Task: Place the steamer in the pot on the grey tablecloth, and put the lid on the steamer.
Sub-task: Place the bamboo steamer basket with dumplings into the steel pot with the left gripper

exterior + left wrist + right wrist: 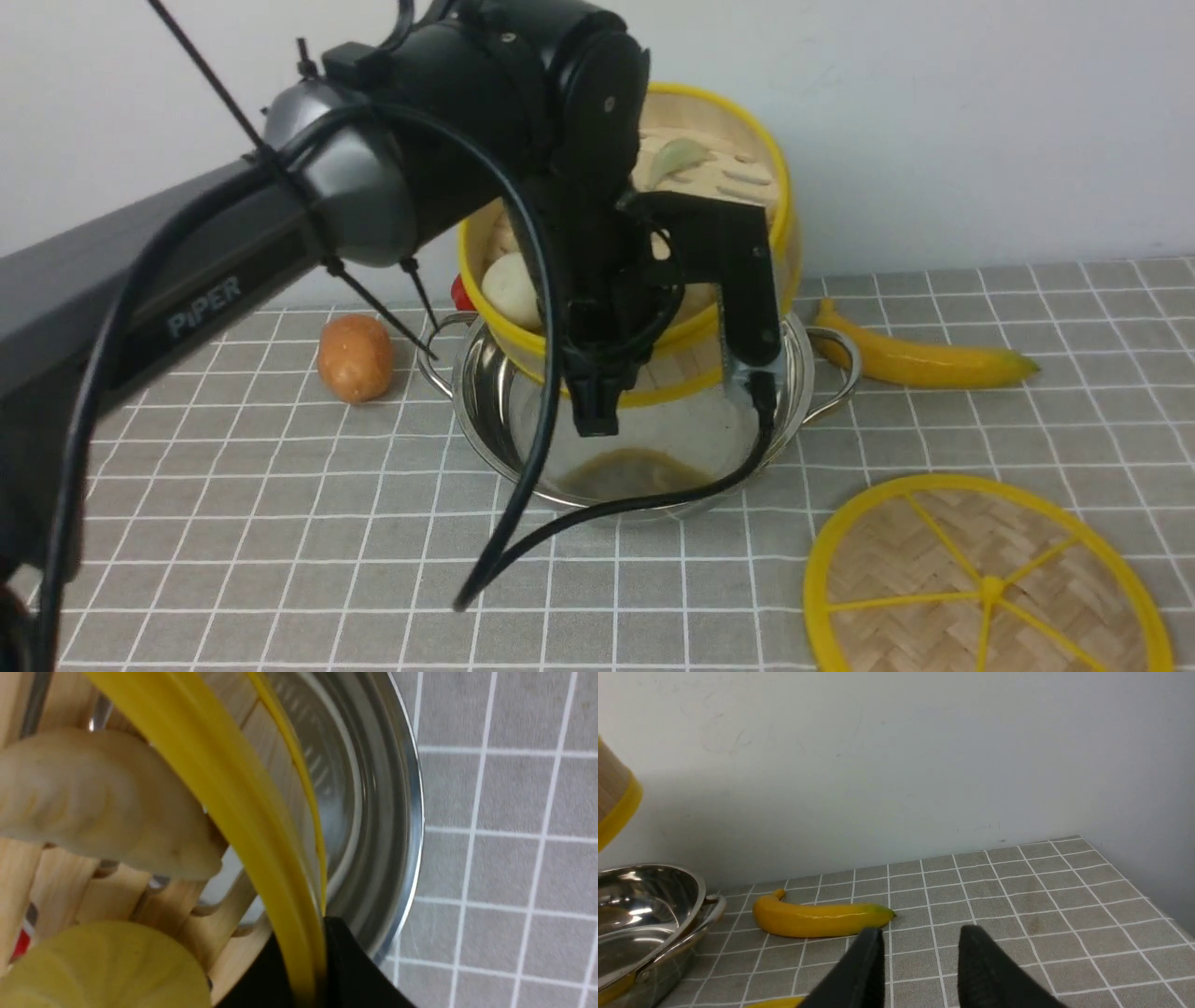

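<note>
- The left gripper (pixel 312 956) is clamped on the steamer (pixel 224 779) by its smooth yellow rim, seen only from its wrist.
- Front view: the slatted bamboo steamer hangs tilted over the shiny steel pot (pixel 485 401); the woven lid (pixel 990 579) lies flat on the grey tablecloth (pixel 280 523).
- The right gripper (pixel 920 961) gapes empty.

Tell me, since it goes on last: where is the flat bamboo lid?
Front view: the flat yellow-rimmed bamboo lid lies on the grey grid tablecloth, robot's right, nearer the camera than the shiny steel pot.

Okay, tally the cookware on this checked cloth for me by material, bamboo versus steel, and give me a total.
Bamboo: 2 (steamer, lid)
Steel: 1 (pot)
Total: 3
</note>
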You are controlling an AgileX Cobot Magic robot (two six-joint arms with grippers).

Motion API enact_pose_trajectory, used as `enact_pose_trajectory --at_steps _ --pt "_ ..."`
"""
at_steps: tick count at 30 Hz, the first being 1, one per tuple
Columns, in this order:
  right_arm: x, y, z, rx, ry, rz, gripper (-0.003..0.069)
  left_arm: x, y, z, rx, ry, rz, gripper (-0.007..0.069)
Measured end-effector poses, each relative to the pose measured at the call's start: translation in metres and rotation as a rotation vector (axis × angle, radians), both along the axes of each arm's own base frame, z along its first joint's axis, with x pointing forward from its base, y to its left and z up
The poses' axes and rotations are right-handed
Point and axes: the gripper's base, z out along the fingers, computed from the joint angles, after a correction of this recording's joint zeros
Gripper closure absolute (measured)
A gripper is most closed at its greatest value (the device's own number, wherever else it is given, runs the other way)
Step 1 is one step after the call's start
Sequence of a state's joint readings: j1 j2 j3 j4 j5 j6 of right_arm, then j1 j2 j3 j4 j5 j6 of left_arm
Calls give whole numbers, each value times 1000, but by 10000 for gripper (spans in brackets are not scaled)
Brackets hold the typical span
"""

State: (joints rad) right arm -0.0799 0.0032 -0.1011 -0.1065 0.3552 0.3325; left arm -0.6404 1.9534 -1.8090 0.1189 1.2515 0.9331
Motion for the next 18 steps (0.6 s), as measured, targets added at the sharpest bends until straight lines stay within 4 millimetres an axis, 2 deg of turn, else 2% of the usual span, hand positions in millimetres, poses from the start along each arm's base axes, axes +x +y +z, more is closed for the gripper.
enact_pose_trajectory --at_steps 5,15,18 --pt "0 0 0 1 0 0 414 11 -6 -21 53 17 -6 594" --pt "0 0 0 1 0 0 414 17 -8 -37 90 34 -19 594" --pt "0 0 0 1 0 0 414 20 -10 -47 110 50 -45 594"
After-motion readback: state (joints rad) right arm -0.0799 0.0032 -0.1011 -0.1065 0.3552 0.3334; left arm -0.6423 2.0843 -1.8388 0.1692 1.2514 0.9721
